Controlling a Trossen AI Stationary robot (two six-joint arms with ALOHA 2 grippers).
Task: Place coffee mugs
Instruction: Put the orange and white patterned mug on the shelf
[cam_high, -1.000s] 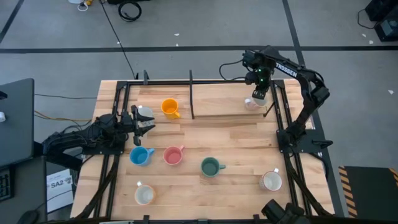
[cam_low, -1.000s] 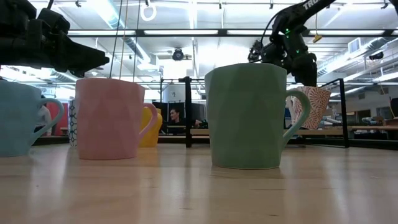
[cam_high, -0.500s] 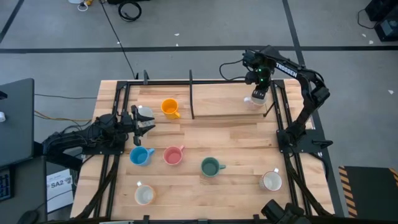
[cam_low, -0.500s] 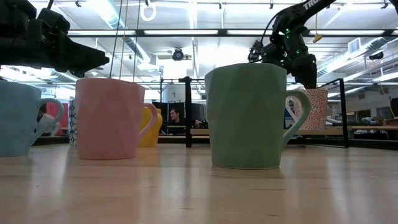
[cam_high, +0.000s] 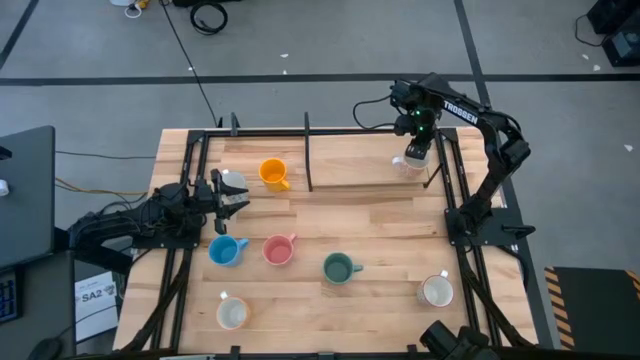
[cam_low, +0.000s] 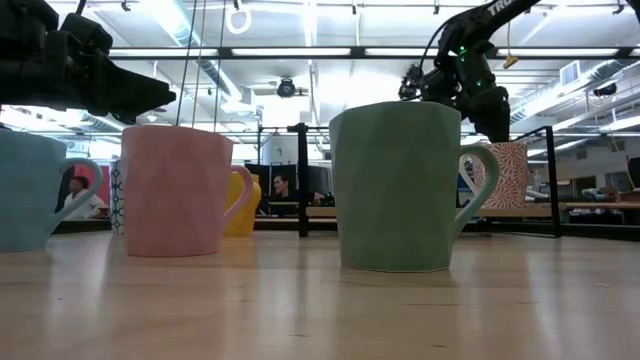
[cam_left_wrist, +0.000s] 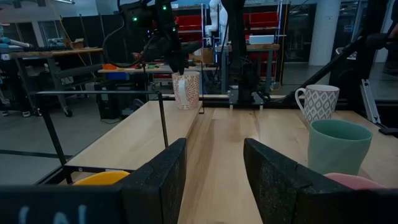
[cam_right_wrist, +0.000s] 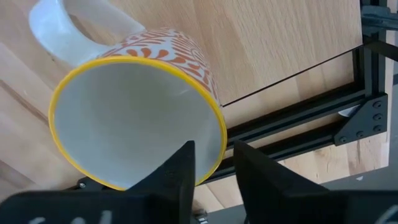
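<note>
A white mug with an orange pattern and yellow rim (cam_right_wrist: 137, 118) stands on its base at the table's far right (cam_high: 408, 164). My right gripper (cam_right_wrist: 214, 168) points down over it, open. One finger is inside the rim and one outside, with a gap showing on both sides. The orange (cam_high: 272, 172), light blue (cam_high: 226, 250), pink (cam_high: 278, 249) and teal-green (cam_high: 338, 267) mugs stand upright on the table. My left gripper (cam_high: 235, 195) waits open and level at the table's left side.
White mugs stand at the near right (cam_high: 436, 291), the near left (cam_high: 232, 313) and beside my left gripper (cam_high: 232, 182). A black frame rail (cam_right_wrist: 292, 124) runs close beside the patterned mug. A black upright post (cam_high: 308, 150) stands at the far middle.
</note>
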